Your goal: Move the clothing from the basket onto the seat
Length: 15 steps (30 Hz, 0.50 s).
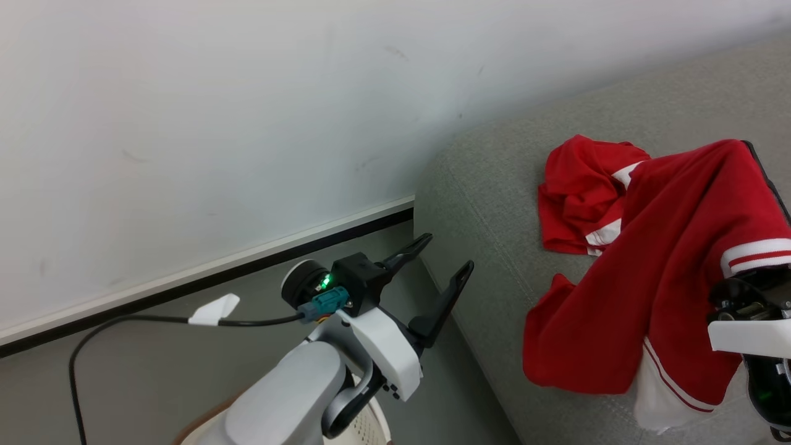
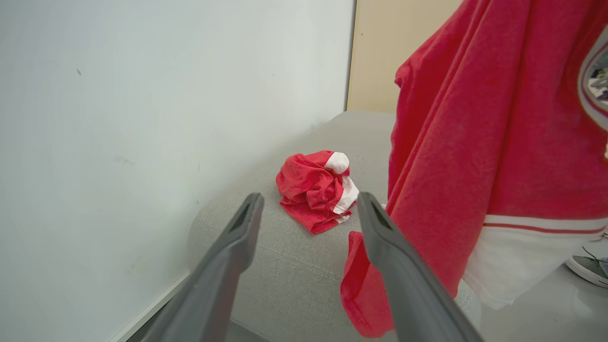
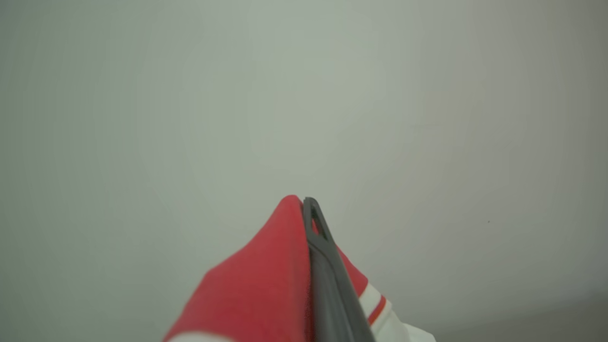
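Clothing [image 1: 667, 259] in right tool [image 3: 304, 203], above seat [image 1: 494, 185]

The red garment [image 3: 256, 280] drapes over the right pincer [image 3: 302, 204], hiding one finger.

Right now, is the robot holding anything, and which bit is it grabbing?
The right gripper has its jaws shut on a red fold of the big red garment, near its striped cuff. The left gripper, jaws open, holds nothing.

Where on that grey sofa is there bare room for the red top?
Bare light-grey fabric seat lies between the crumpled red-and-white garment and the white wall. Crowded where the big red striped jersey hangs from the right claw.
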{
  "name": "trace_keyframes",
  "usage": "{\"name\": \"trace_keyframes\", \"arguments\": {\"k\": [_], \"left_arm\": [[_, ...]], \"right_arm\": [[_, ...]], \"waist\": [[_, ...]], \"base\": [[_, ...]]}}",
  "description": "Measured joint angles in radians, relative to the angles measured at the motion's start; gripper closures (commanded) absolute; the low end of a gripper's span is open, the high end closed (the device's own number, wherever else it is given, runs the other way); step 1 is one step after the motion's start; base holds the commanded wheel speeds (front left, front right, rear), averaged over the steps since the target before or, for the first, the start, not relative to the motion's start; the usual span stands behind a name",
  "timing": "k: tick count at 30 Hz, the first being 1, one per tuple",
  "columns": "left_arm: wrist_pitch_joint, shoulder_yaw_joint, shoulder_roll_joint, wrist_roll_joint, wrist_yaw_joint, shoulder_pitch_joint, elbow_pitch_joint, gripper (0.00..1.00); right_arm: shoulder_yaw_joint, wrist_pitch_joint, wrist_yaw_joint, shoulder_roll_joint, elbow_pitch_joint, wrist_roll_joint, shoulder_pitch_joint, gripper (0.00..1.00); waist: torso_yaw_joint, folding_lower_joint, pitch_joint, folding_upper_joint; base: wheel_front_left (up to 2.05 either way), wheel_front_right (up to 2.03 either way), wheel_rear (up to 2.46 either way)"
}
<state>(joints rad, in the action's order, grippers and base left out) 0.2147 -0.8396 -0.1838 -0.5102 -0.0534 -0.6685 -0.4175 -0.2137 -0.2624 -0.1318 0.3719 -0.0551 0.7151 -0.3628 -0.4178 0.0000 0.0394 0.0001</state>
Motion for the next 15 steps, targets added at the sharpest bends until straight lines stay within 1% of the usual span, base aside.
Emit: {"name": "trace_keyframes", "arguments": {"k": [5, 10, 12, 15], "left_arm": [[0.014, -0.011, 0.004, 0.011, -0.003, 0.0, -0.002, 0.0], [0.025, -0.014, 0.009, 0.015, -0.007, -0.001, -0.001, 0.0], [0.029, -0.015, 0.012, 0.017, -0.007, -0.004, 0.0, 0.0], [0.032, -0.021, 0.012, 0.018, -0.009, -0.008, -0.001, 0.0]], "right_arm": [[0.019, 0.0, 0.0, 0.002, -0.037, 0.008, 0.013, 1.0], [0.035, 0.006, 0.0, 0.01, -0.055, 0.016, 0.007, 1.0], [0.047, 0.01, 0.0, 0.017, -0.056, 0.028, -0.017, 1.0], [0.054, 0.026, 0.0, 0.046, -0.053, 0.043, -0.082, 1.0]], "waist": [[-0.035, 0.0, 0.015, 0.0], [-0.046, 0.0, 0.026, 0.0], [-0.046, 0.0, 0.033, 0.0], [-0.044, 0.0, 0.048, 0.0]], "base": [[0.0, 0.0, 0.0], [0.0, 0.0, 0.0], [0.0, 0.0, 0.0], [0.0, 0.0, 0.0]]}}
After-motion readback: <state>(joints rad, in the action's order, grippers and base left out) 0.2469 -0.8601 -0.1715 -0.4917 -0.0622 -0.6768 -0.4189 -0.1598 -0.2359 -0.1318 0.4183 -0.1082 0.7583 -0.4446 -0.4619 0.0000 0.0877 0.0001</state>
